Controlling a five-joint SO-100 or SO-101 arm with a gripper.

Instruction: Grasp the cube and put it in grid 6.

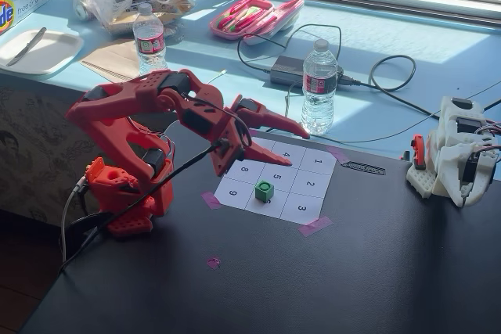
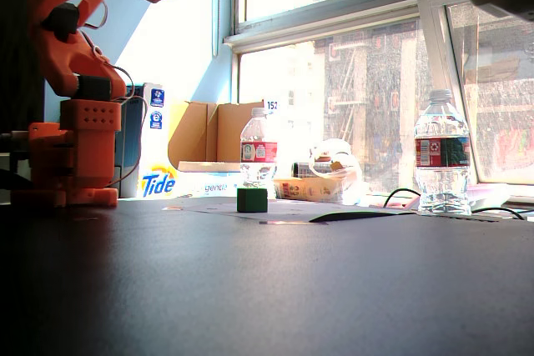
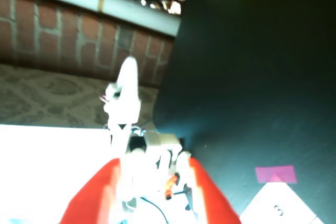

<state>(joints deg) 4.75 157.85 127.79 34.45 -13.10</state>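
Note:
The tiny green cube rests on the 3x3 paper sheet, in the front-row cell between cells 9 and 3. That cell is grid 6, and the cube covers most of its digit. The cube also shows in a fixed view, standing on the sheet. My red gripper is open and empty. It hangs raised over the sheet's far cells, behind and above the cube and apart from it. In the wrist view the gripper has spread red fingers; the cube is out of view there.
Two water bottles stand behind the sheet on the blue sill, with cables and a black adapter. A white arm sits at the table's right edge. Pink tape holds the sheet's corners.

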